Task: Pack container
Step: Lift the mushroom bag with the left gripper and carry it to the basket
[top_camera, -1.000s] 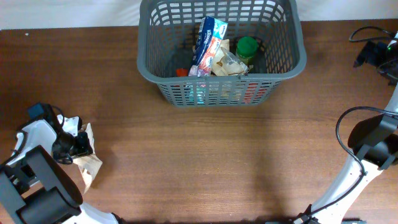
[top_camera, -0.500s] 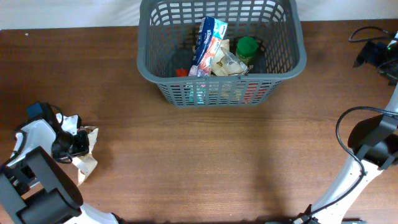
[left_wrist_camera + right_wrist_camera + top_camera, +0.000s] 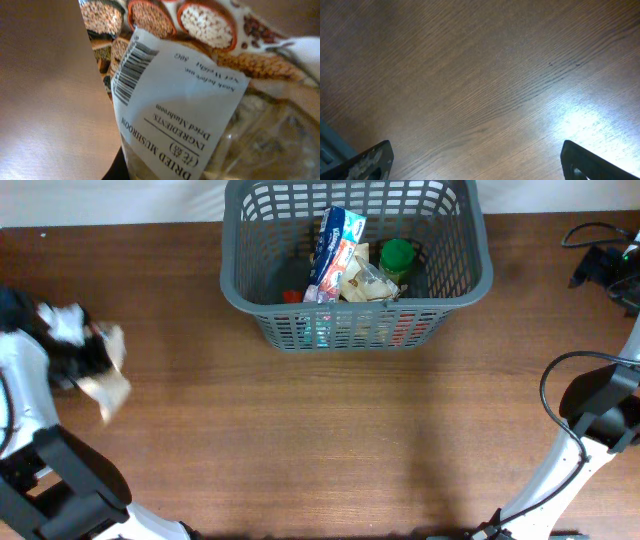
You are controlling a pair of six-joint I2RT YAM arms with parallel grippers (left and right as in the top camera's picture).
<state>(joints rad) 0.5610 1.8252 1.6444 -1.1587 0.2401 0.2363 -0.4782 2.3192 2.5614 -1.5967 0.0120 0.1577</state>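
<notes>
Large dark grey plastic lattice basket (image 3: 350, 328) at upper centre of the overhead frame, on the brown wooden table (image 3: 330, 440). Left fingers (image 3: 80, 358), at the left edge, closed on a printed plastic dried-mushroom packet (image 3: 175, 115). Right fingers (image 3: 370, 160) spread wide apart over the table.

Across from me the big dark grey shopping basket (image 3: 350, 308) stands upright at the desk's (image 3: 330, 440) far edge, about midway along, lattice-sided, partly filled.
</notes>
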